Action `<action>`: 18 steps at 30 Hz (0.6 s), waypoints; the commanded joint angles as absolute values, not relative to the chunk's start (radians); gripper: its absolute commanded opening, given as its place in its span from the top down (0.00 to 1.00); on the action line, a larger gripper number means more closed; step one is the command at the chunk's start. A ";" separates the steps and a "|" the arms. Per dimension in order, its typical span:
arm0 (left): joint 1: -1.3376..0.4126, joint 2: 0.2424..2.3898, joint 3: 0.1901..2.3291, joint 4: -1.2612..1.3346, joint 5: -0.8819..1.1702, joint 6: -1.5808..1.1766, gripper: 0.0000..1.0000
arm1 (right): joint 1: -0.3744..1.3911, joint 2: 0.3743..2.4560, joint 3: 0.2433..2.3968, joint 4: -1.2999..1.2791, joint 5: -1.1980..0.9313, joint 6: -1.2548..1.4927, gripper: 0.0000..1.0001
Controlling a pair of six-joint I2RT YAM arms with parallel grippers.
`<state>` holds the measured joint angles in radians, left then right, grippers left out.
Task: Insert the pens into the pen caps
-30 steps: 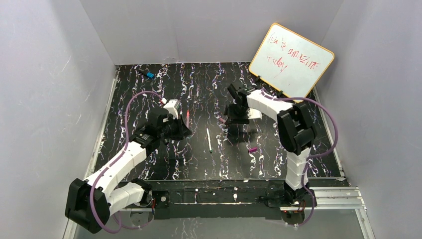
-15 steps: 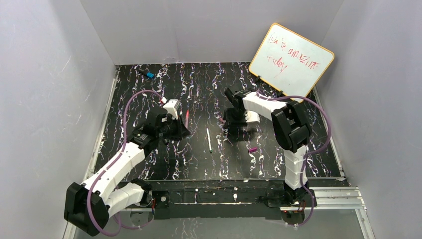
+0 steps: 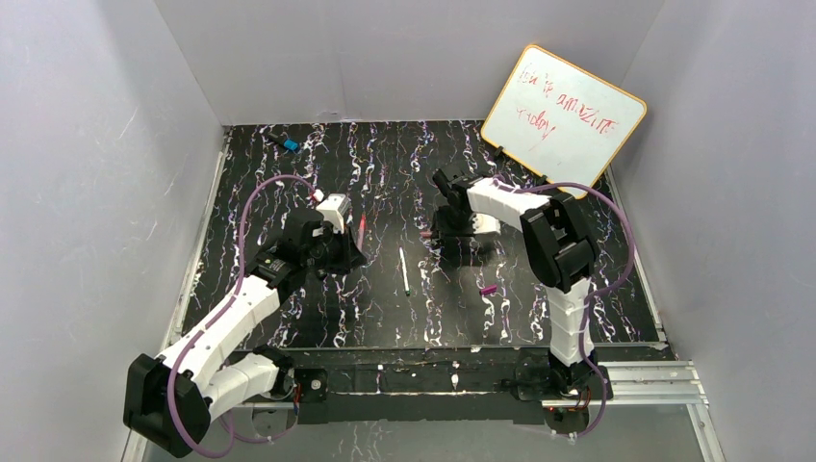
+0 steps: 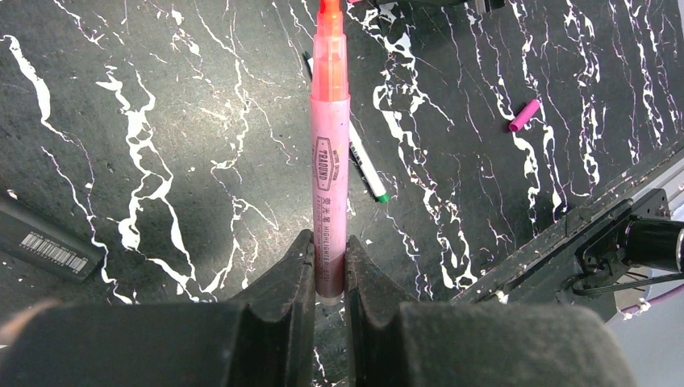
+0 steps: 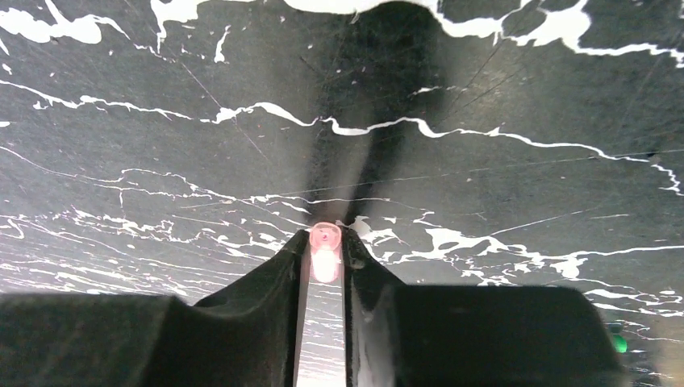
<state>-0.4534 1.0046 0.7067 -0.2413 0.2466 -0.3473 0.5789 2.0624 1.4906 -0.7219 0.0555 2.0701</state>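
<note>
My left gripper (image 4: 329, 242) is shut on the tail of the thin pink pen (image 4: 331, 153), whose orange tip points away from the wrist. From above, the pink pen (image 3: 362, 229) sticks out past the left gripper (image 3: 348, 248). My right gripper (image 5: 325, 243) is low over the mat, its fingertips closed on the pale pink cap (image 5: 324, 256). The top view puts the right gripper (image 3: 441, 236) at mid-table. The thin white pen (image 3: 404, 270) lies between the arms. A magenta cap (image 3: 489, 290) lies right of it.
A black marker with a blue end (image 3: 284, 142) lies at the far left corner. A whiteboard (image 3: 563, 115) leans at the back right. A black barrel with a barcode label (image 4: 44, 242) lies on the mat beside the left gripper. The metal rail (image 3: 625, 380) runs along the near edge.
The right gripper's jaws have narrowed onto the pale pink cap, and the right arm has shifted slightly left. The left arm still holds the pink pen and has barely moved.
</note>
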 commanded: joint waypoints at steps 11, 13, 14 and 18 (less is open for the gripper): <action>-0.446 1.013 0.719 -0.240 0.287 -0.314 1.00 | 0.579 1.981 1.492 -0.643 0.236 2.074 0.99; -0.446 1.005 0.700 -0.203 0.313 -0.319 1.00 | 0.578 1.890 1.402 -0.397 0.274 1.826 0.99; -0.446 0.999 0.683 -0.182 0.326 -0.326 1.00 | 0.579 1.842 1.347 -0.270 0.263 1.696 0.99; -0.446 0.984 0.637 -0.093 0.404 -0.341 1.00 | 0.585 1.741 1.364 -0.049 0.122 1.209 0.99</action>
<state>-0.4530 1.0149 0.6815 -0.1814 0.3035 -0.3340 0.5777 1.8740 1.3197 -0.3882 0.1806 1.7218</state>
